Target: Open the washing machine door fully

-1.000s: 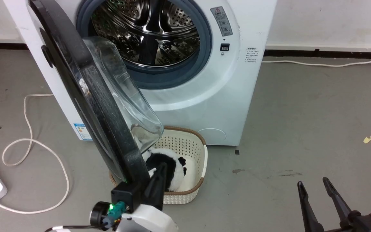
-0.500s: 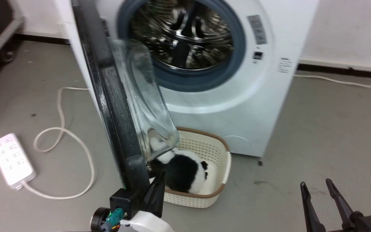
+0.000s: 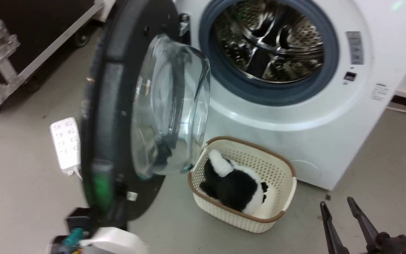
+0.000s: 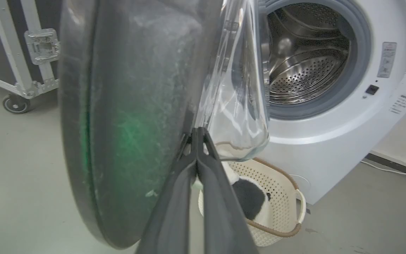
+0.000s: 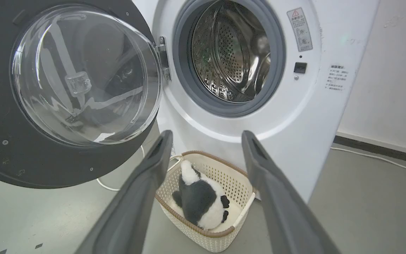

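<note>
**Item:** washing machine door (image 3: 113, 106) — black rim, bulging clear glass bowl.

**Location:** hinged left of the drum opening (image 3: 270, 46) and swung well clear of it. It stands out from the white front, with its lower part just beside the basket (image 3: 284, 168) that holds a black-and-white plush toy (image 3: 234, 183).

**Progress:** the opening looks largely done; judged to have some swing left before it lies fully back.

**Left gripper** (image 4: 196, 133)**:** fingers clenched together with nothing between them. The tips are set against the door's inner face where rim meets glass — a pushing pose, arm low beneath the door's edge.

**Right gripper** (image 3: 336, 201)**:** fingers spread and empty. It sits low at the right, well apart from the door, pointing toward the machine.
</note>
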Available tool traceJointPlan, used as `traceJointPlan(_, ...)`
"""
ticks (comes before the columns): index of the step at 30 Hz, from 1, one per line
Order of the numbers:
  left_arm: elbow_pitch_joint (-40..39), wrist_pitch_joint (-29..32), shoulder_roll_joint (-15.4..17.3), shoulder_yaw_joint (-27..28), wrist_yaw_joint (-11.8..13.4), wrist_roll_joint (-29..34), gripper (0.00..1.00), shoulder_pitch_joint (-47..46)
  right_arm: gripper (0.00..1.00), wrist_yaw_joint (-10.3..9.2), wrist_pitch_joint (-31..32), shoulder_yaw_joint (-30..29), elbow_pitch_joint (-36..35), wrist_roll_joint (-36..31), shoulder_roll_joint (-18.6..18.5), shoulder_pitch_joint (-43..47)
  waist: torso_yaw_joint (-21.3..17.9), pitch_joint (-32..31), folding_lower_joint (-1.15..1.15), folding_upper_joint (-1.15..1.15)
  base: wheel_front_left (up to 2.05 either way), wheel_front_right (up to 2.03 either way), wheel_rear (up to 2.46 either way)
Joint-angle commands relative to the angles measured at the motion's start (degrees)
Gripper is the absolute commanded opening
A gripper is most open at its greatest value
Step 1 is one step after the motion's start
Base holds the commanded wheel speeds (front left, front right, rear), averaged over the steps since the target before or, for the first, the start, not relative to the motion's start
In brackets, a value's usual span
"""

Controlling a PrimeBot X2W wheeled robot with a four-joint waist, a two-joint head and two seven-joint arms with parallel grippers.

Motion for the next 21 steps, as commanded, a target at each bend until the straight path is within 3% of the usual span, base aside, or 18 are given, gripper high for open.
traceJointPlan(1,-0.4,0.0,1.4,2.0,0.7,-0.8,0.00,-0.3,1.00,0.05,-0.2,0.3,0.2,-0.4,0.2,-0.4,1.3,1.8,0.00,0.00,0.00,0.00,0.00)
traceJointPlan(12,1.1,1.7,9.1,11.8,0.8,-5.5,0.00,-4.7,1.00,0.05,-0.2,0.5,-0.2,-3.3,0.2,-2.6,0.5,8.7,0.00,0.00,0.00,0.00,0.00)
traceJointPlan(21,10.5,2.9,16.4,19.2,-1.1,-10.2,0.00,-12.7,1.00,0.05,0.2,-0.1,-1.3,-5.5,-0.2,-5.1,-1.5,14.6,0.00,0.00,0.00,0.00,0.00)
